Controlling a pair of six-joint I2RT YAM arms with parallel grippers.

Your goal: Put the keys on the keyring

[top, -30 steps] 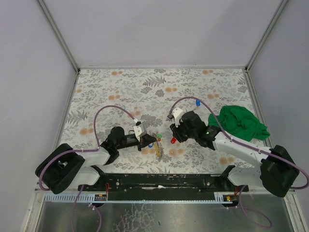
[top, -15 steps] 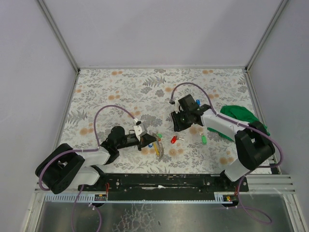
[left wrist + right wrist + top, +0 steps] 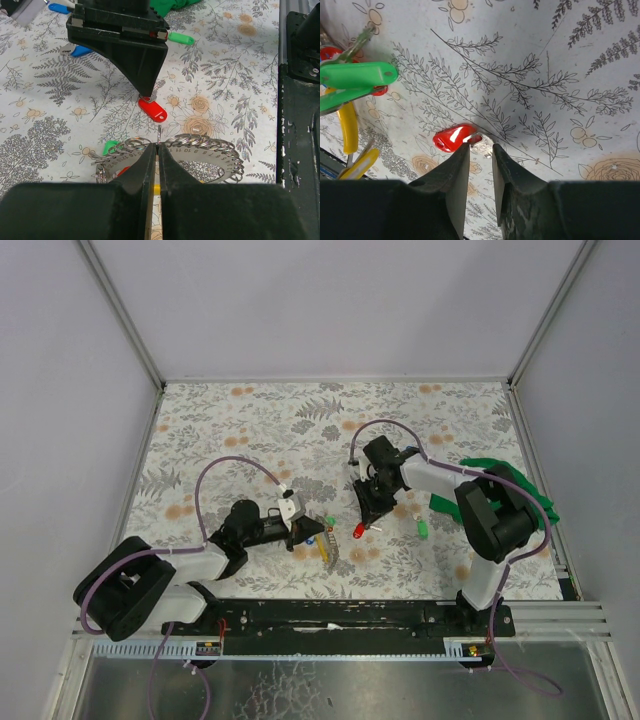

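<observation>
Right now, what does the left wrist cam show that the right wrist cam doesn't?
Left wrist only: the left gripper shut on the keyring, two blue keys, a loose green key and the edge of the green cloth.
Right wrist only: the right gripper seen from inside, its fingertips apart on either side of the red key's metal end.
Both: the red key on the table and the keyring's coloured tags.

Top view overhead, far; wrist views close, sharing red key (image 3: 152,109).
</observation>
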